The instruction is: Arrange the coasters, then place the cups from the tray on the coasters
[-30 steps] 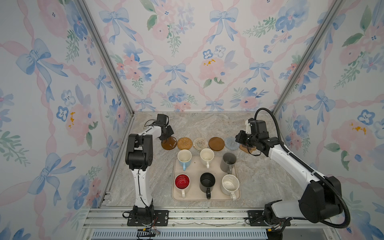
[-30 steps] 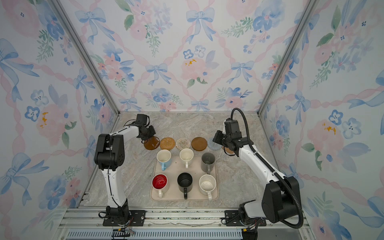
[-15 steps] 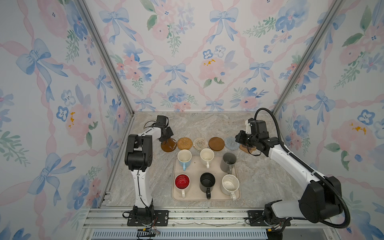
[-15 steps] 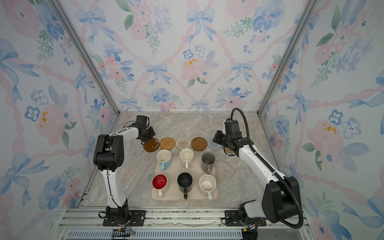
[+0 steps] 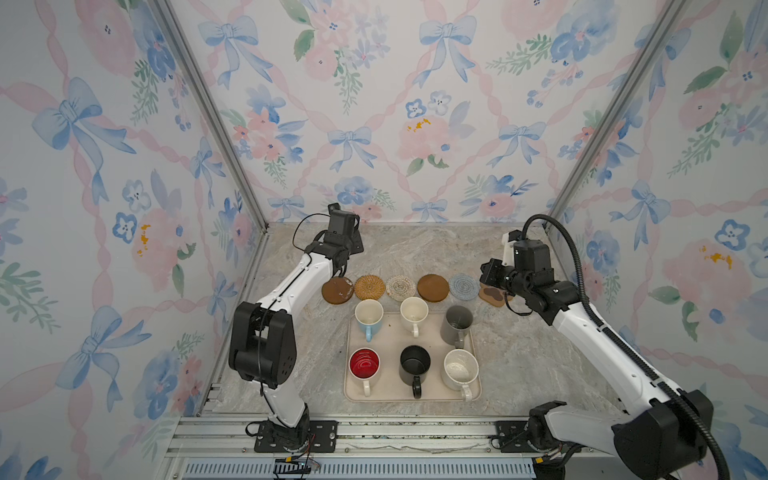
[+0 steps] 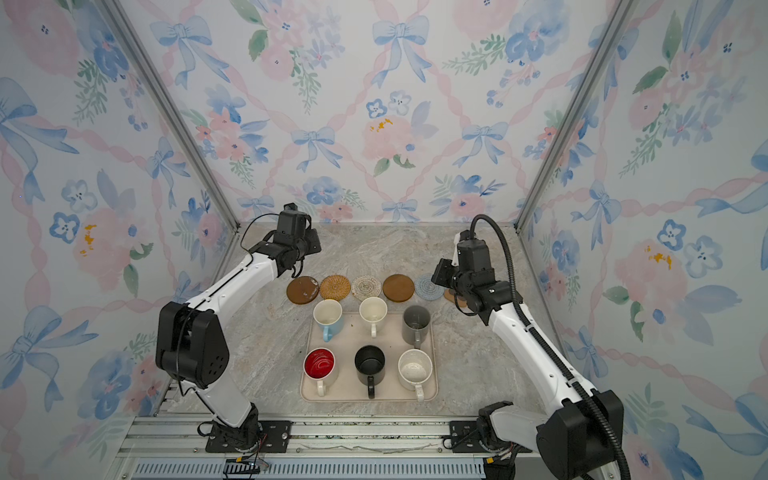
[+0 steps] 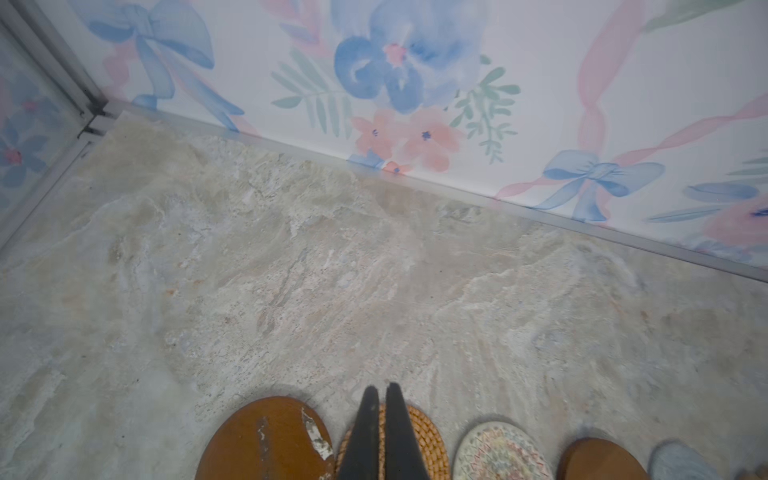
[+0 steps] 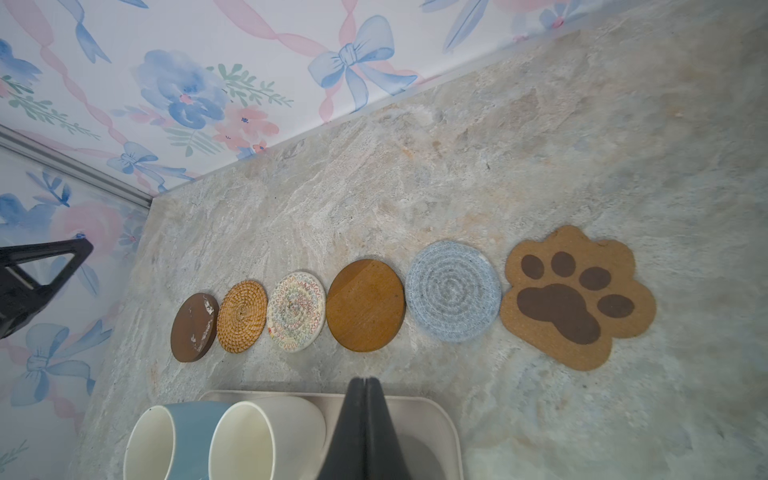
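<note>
Six coasters lie in a row behind the tray (image 5: 471,332): brown disc (image 5: 337,291), rattan (image 5: 369,287), cream woven (image 5: 400,287), brown disc (image 5: 433,287), blue-grey (image 5: 464,286) and paw (image 8: 577,297). On the tray stand the cups: light blue (image 5: 368,318), cream (image 5: 414,313), grey (image 5: 457,324), red-inside (image 5: 364,365), black (image 5: 414,365) and speckled (image 5: 460,370). My left gripper (image 7: 382,388) is shut and empty, hovering over the row's left end (image 5: 342,273). My right gripper (image 8: 365,379) is shut and empty, above the tray's far rim near the paw coaster (image 5: 492,296).
Patterned walls close in the marble table (image 5: 415,249) at the back and on both sides. Bare marble lies between the coaster row and the back wall, and on either side of the tray. A metal rail (image 5: 374,432) runs along the front edge.
Both arms have shifted: the left wrist has risen well above the left brown disc and the right wrist has drawn a little to the right. The left brown disc has slid slightly towards the front; the other coasters and the cups have not moved.
</note>
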`<state>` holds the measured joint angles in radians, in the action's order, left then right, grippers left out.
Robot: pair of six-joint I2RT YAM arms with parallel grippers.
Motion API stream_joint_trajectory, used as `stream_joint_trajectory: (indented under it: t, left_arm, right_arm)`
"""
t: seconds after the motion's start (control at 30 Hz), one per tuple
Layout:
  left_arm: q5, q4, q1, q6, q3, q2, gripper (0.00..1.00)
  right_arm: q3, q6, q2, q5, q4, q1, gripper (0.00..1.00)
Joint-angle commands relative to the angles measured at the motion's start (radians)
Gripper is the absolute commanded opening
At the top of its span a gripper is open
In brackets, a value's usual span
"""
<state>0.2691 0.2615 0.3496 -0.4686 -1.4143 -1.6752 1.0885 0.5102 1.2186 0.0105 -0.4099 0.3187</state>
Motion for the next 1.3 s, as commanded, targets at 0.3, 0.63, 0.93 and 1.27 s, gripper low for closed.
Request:
stream_joint_trajectory:
  t: [0.3,0.63,0.93,1.27]
  left_arm:
    - [0.106,-0.610,0.275,-0.084,0.592,0.419,0.40]
    - [0.286,-0.660,0.464,0.084,0.738,0.492,0.59]
    - [0.284,-0.770,0.484,0.173,0.817,0.571,0.75]
    - [0.312,-0.869,0.483,0.216,0.875,0.575,0.79]
  right_arm:
    - [-0.023,-0.073,-0.144,-0.139,-0.205,0.197,0.36]
    - [-0.085,-0.019,-0.069,-0.244,-0.288,0.331,0.54]
    - [-0.104,0.028,-0.032,-0.218,-0.286,0.365,0.59]
    - [-0.132,0.073,-0.052,-0.222,-0.373,0.397,0.56]
